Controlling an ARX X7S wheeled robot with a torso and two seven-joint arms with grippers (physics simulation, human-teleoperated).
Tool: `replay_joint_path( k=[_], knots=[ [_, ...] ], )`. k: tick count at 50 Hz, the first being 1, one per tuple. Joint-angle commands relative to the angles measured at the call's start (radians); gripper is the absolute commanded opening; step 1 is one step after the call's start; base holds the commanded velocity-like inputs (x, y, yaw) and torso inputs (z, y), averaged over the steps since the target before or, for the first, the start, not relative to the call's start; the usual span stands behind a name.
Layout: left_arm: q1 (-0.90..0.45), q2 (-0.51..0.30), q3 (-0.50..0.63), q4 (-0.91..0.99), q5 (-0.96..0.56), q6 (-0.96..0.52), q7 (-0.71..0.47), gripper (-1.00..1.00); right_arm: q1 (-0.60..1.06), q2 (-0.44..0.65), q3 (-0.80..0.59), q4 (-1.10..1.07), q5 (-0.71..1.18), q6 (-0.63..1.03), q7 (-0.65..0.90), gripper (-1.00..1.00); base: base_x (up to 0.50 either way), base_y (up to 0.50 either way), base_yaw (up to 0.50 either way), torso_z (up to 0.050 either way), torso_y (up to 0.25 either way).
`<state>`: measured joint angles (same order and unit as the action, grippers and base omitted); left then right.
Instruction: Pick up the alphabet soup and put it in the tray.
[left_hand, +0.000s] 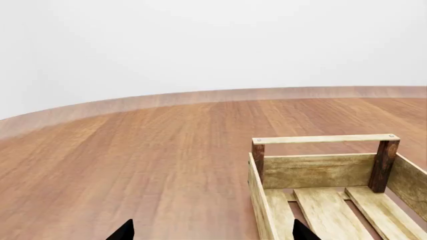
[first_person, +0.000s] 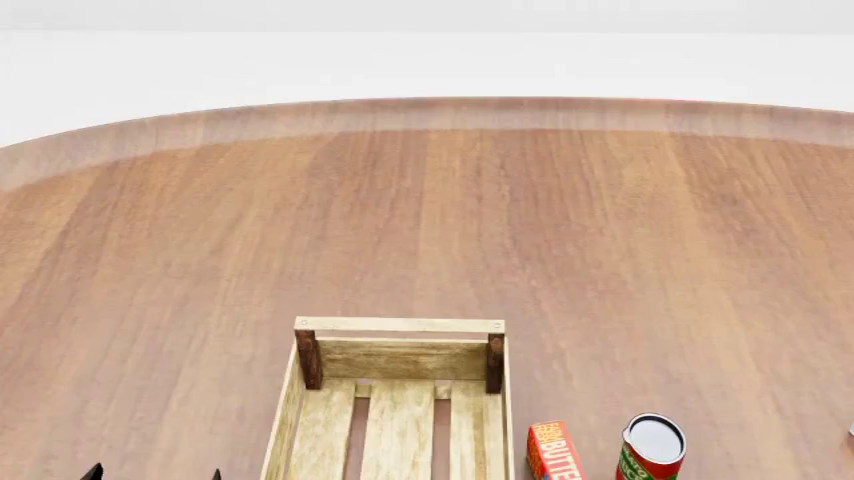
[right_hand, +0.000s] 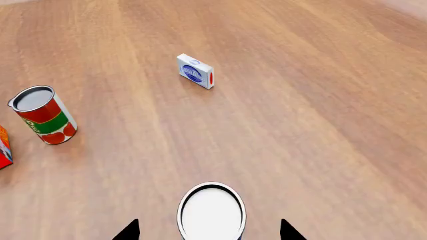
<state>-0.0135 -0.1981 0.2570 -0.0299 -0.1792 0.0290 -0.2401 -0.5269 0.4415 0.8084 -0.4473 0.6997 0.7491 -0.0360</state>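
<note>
The soup can (right_hand: 212, 214) is sitting upright on the tabletop (first_person: 427, 230), and I am seeing only its white top, right between the two dark fingertips of my right pincer (right_hand: 208, 231) in the right wrist view. I am not seeing it in the head view, so I am judging that it is standing off to my right, apart from the crate.

The crate (first_person: 399, 325) is the biggest thing here, lying slats-up near my left side with nothing in it. My left pincer (left_hand: 212, 231) is hanging just beside its near corner, fingertips spread wide, holding nothing.

To the crate's right a butter box (first_person: 553, 452) is standing, and beyond it a red-and-green can (right_hand: 45, 115) with a grey top, which I am leaving alone. Farther off a small white-and-blue box (right_hand: 195, 71) is lying on its own.

My right pincer is spread wide around the soup can, not yet gripping. I am judging the step as the approach: I am aiming to keep the can centred between the fingertips, come low enough to grip its wall rather than its rim, and close evenly so it does not tip or roll.
</note>
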Motion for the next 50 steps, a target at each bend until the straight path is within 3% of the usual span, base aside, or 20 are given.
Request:
replay_joint_path(
  k=[1,50],
  knots=[
    [-0.001,-0.003,0.005,-0.001,-0.004,0.002,-0.005,1.0,0.029,-0.012,-0.038,0.056,-0.033,-0.034,-0.01,1.0,0.0,0.0,0.0,0.0,0.0],
    [-0.007,-0.019,0.026,-0.005,-0.016,0.009,-0.024,1.0,0.172,-0.013,-0.16,0.237,-0.106,-0.079,0.009,1.0,0.0,0.0,0.0,0.0,0.0]
  ],
)
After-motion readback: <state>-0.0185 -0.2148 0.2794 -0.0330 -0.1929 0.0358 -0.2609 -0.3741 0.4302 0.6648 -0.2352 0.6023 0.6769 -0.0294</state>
